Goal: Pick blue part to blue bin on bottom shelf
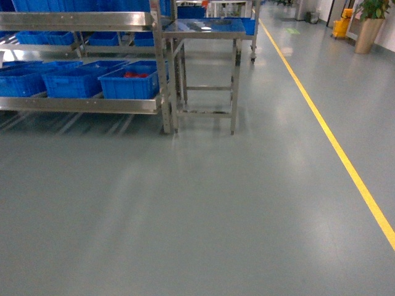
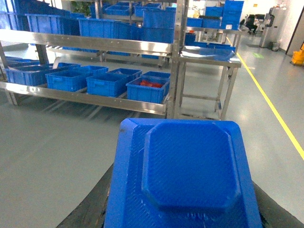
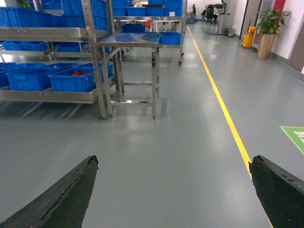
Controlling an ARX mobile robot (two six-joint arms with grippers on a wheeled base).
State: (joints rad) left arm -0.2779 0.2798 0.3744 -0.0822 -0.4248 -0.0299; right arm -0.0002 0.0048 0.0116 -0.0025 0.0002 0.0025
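Closest to my left wrist camera is the blue part, filling the view between the left gripper's fingers, clamped for carrying. Ahead, the rack holds blue bins on its bottom shelf, close together. My right gripper hangs wide open, holding nothing.
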